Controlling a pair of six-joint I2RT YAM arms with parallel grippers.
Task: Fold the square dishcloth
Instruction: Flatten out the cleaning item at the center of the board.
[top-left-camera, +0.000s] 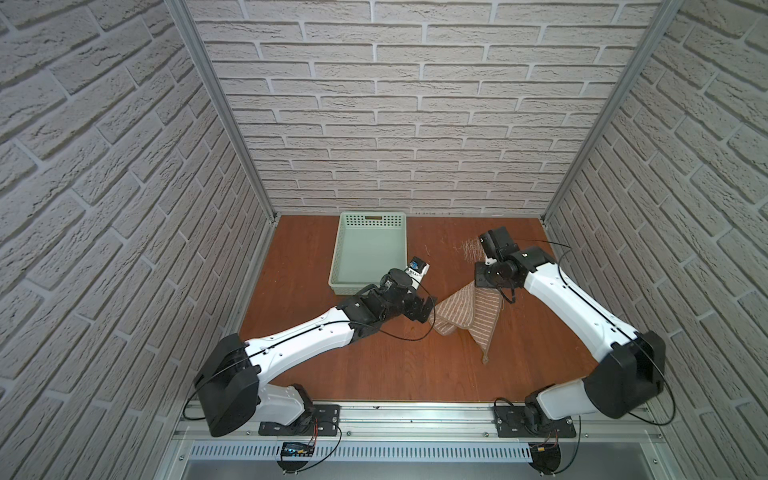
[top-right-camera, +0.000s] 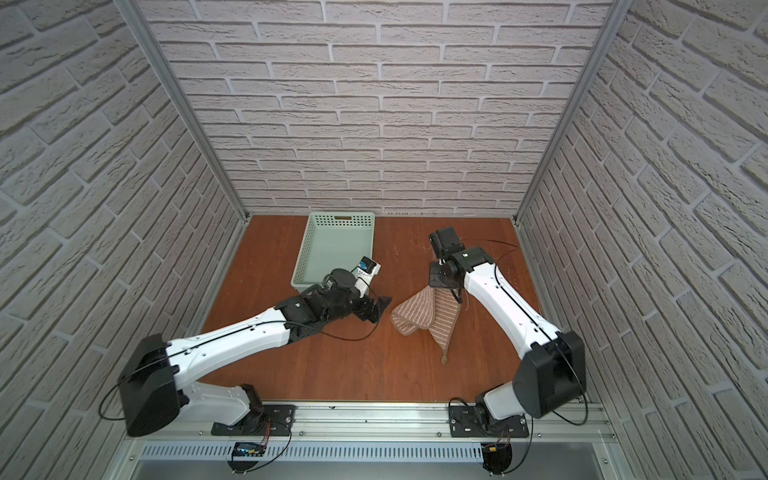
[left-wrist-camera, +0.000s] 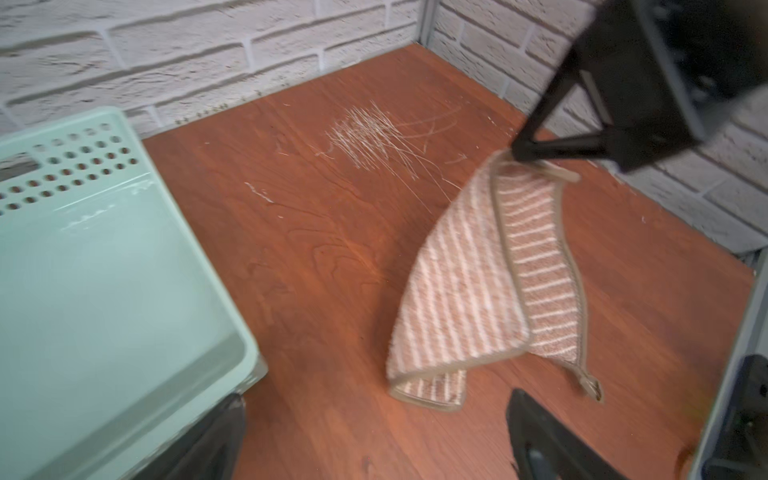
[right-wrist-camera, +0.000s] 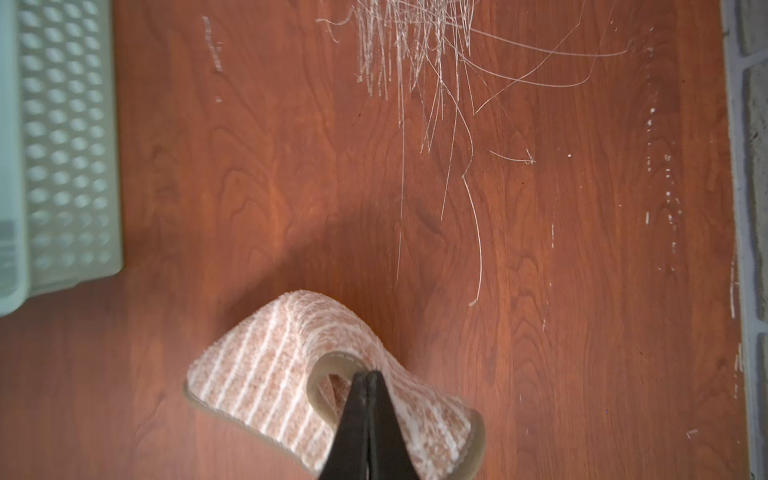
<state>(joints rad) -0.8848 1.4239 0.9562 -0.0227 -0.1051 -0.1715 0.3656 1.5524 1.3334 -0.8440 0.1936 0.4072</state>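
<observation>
Right wrist view: our right gripper pinches square dishcloth hem, cloth dangling, low end on table. Empty left gripper gapes beside it; we should catch loose corner, tension evenly. Beyond: straw strands, basket.

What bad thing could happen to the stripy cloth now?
1. The right gripper pinches only one hemmed edge of the dishcloth, so it might slip out.
2. The cloth droops bunched and doubled over, so it may land crooked.
3. The open left gripper sits close and could snag it.
</observation>
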